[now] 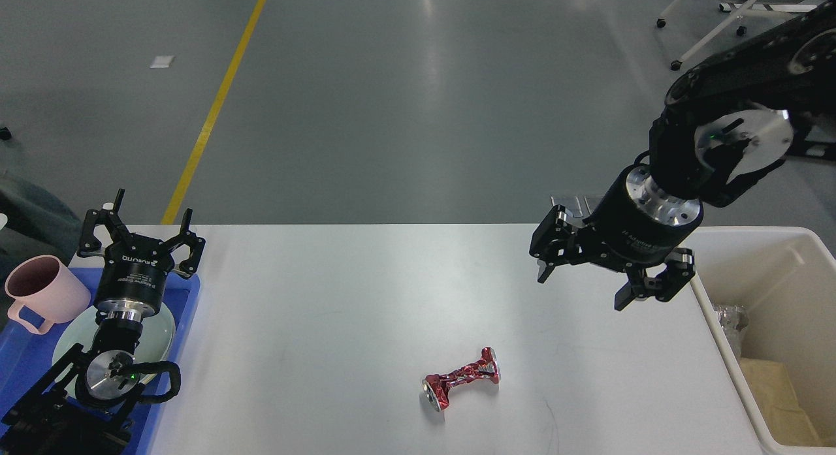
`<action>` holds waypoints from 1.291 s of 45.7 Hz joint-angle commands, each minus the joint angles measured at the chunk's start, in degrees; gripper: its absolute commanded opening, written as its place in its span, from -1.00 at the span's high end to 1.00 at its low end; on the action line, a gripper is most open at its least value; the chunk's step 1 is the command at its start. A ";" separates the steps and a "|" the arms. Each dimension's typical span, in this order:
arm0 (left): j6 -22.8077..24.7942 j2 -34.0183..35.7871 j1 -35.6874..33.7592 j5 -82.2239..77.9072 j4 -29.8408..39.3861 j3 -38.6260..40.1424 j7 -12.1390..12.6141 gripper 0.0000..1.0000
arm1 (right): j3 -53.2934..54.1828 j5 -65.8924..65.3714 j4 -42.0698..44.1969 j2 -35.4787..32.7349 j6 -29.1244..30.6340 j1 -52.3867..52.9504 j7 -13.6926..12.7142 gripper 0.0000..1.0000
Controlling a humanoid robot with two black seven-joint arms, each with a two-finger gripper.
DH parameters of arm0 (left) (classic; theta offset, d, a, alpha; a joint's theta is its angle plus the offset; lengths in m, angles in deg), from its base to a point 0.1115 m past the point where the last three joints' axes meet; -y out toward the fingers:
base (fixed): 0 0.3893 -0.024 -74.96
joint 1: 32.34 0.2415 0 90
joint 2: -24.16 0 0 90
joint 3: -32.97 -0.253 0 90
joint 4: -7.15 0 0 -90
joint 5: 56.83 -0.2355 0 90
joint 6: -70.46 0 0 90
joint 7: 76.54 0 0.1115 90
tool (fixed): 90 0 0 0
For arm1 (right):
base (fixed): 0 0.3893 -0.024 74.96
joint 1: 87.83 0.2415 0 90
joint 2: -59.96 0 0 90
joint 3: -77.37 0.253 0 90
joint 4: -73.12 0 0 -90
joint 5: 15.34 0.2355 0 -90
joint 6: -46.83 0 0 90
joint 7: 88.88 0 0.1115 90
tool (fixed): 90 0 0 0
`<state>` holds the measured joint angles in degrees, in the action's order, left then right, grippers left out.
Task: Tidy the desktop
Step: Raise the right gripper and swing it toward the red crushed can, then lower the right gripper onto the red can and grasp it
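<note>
Crushed red can (460,378) lies on its side near the front edge of the white worktop (366,292), a bit right of centre, pinched in the middle, silver ends showing, nothing touching it. The worktop fills the near half of the view, wide, rounded far corners. Near left: blue tray (23,357) at the worktop's left end, holding a pale green plate (68,341) and a pink mug (42,297), mug at the tray's far left. Left arm rises over the tray; left claw (138,232) points away, fingers spread apart, nothing held, above the tray's far edge. Near right: cream bin (731,350) beside the worktop's right end, with crumpled clear wrap (728,319) and tan paper (780,396) inside. Farther, right claw (591,282) hangs above the worktop's right part, left of the bin, fingers wide apart, empty, well apart from the can. Beyond: grey floor (418,102), yellow line (215,106) far left.
</note>
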<state>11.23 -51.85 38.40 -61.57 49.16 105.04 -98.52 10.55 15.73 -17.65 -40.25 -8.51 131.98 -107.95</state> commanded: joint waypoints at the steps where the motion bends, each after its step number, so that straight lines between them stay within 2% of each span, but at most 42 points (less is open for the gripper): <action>1: 0.00 -0.01 0.01 0.00 0.00 0.00 0.00 -0.93 | 5.73 10.13 0.06 0.98 -8.11 -6.93 -4.21 -0.90; 8: 0.00 -0.01 0.01 0.00 0.00 0.00 0.00 -0.93 | 16.01 17.35 0.32 1.59 -25.68 -16.33 -8.52 -0.91; 13: 0.00 -0.01 0.01 0.00 0.00 0.00 0.00 -0.93 | 22.87 17.01 4.01 1.86 -34.13 -26.43 -9.32 -0.94; 23: 0.00 0.07 0.01 0.00 0.00 0.00 0.00 -0.93 | 27.01 13.06 16.14 8.89 -36.77 -39.90 -8.70 -1.00; 29: 0.00 -0.01 0.01 0.00 0.00 0.00 0.00 -0.93 | 27.63 7.43 24.31 10.29 -39.24 -46.13 -8.70 -1.00; 39: 0.00 0.07 0.01 0.00 0.00 0.00 0.00 -0.93 | 33.59 9.97 34.42 10.65 -38.89 -56.42 -8.70 -1.00; 45: 0.00 0.07 0.01 0.00 0.00 0.00 0.00 -0.93 | 38.43 12.69 35.57 10.56 -38.89 -59.41 -8.70 -0.97; 51: 0.00 0.07 0.01 0.00 0.00 0.00 0.00 -0.93 | 38.96 13.76 36.97 10.65 -39.24 -60.90 -8.70 -0.87; 59: 0.00 -0.01 0.01 0.00 0.00 0.00 0.00 -0.93 | 38.88 13.49 39.17 11.00 -39.59 -61.96 -8.70 -0.85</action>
<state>11.23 -51.80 38.42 -61.58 49.16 105.04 -98.52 49.45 29.43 20.53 -29.45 -47.83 70.68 -116.69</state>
